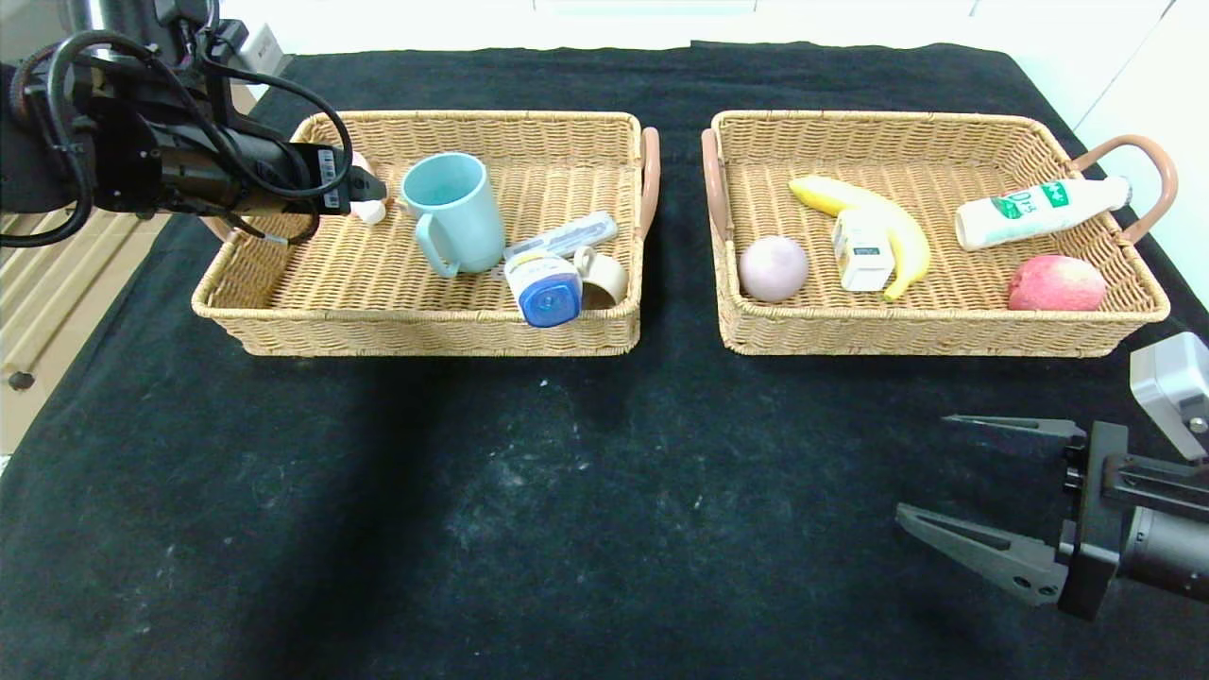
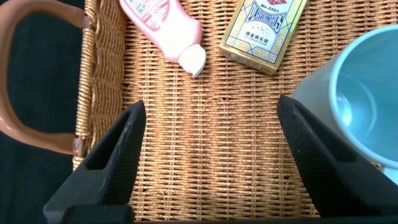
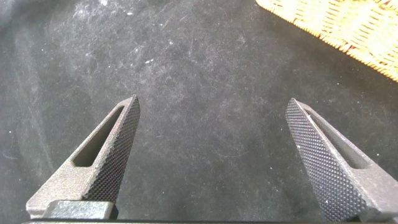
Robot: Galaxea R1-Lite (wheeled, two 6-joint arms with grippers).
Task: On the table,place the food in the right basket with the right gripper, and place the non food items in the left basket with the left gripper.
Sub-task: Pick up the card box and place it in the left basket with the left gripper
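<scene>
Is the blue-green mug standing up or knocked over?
Standing up. The teal mug sits upright in the left basket, its round opening facing up and its handle at the side. The left wrist view looks down into its opening.

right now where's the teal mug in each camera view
head view: the teal mug stands upright in the left basket, just beside the left gripper.
left wrist view: only part of the mug shows, at the picture's edge beside one gripper finger.
right wrist view: not in it.
shared landmark: the left basket's wicker floor.
</scene>
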